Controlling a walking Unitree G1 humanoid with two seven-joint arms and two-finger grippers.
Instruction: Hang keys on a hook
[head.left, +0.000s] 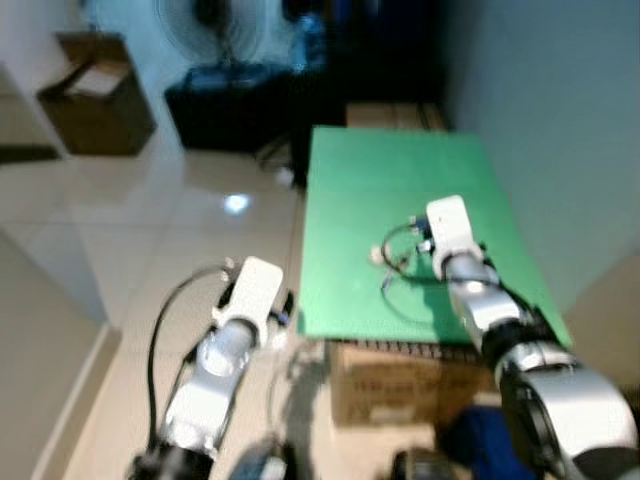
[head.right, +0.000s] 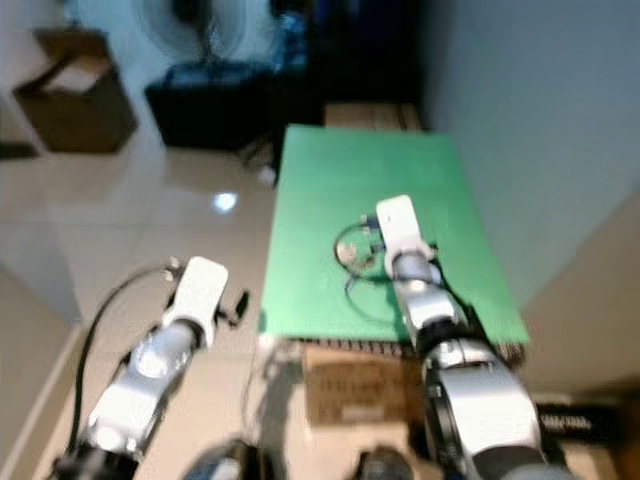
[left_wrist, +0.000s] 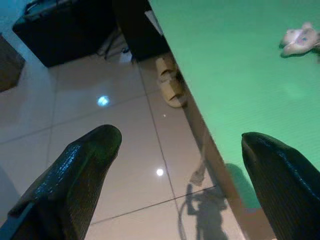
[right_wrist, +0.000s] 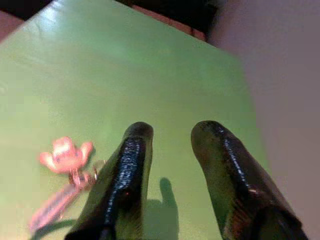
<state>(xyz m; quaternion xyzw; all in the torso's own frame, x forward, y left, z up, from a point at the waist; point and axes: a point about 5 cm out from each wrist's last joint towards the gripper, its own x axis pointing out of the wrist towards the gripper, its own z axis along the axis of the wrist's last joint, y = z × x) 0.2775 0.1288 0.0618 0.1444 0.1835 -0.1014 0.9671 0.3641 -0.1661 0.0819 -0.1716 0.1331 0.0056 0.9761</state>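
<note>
Right end effector (right_wrist: 170, 145): fingers slightly parted, empty, over the green worktop (head.left: 400, 170).
Keys (right_wrist: 65, 160): we judge them light, floppy (grasp the ring).
Left end effector (left_wrist: 180, 165): wide open, empty.

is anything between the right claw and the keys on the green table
Nothing visible. The right claw hangs open well above the green table, and the keys lie beside it on bare surface with an open gap between them.

The keys (right_wrist: 65, 165) lie on the table (head.left: 400, 180), which stands against the wall (head.left: 560, 120) on the right. A box (head.left: 95, 95) sits far left, a fan (head.left: 215, 30) behind.
</note>
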